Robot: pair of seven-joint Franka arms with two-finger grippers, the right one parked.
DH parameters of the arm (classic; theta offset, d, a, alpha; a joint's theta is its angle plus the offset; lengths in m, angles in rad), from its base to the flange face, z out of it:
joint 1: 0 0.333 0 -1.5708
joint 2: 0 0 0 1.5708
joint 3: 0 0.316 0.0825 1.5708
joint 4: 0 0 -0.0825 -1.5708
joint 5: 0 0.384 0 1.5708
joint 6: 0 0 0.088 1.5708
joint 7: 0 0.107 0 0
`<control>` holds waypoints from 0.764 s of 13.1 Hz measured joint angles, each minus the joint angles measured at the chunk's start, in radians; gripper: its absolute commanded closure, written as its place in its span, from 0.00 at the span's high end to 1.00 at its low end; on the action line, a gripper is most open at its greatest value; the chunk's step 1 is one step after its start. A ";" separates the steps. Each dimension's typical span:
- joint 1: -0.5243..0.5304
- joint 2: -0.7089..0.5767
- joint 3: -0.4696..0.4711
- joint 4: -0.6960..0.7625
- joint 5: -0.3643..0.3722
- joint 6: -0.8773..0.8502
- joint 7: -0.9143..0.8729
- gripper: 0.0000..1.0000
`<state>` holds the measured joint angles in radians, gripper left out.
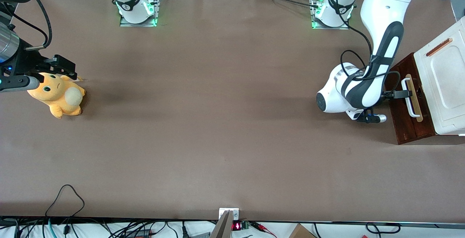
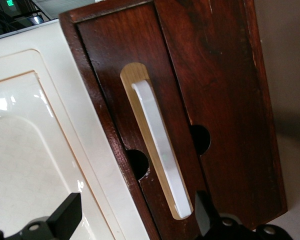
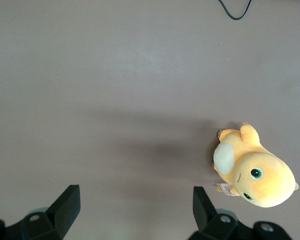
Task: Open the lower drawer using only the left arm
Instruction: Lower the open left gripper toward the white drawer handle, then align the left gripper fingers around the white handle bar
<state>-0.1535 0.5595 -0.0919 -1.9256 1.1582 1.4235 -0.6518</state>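
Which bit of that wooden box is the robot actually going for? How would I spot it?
Find the white cabinet top at the working arm's end of the table. The dark reddish-brown lower drawer juts out beneath it. On its front, a white loop handle lies along a pale wood strip; the open gripper hovers at it.

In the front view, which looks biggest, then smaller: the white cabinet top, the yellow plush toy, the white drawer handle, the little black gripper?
1. White cabinet top
2. Yellow plush toy
3. White drawer handle
4. Gripper, open at that handle on the lower drawer; only partly visible.
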 measured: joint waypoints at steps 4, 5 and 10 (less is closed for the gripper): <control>0.001 0.026 0.001 -0.011 0.000 -0.006 -0.007 1.00; 0.001 0.029 0.001 -0.016 0.000 -0.010 -0.010 1.00; 0.027 0.044 0.004 -0.027 0.036 -0.016 -0.013 1.00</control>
<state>-0.1265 0.6037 -0.0881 -1.9531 1.1939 1.4079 -0.6646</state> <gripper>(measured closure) 0.000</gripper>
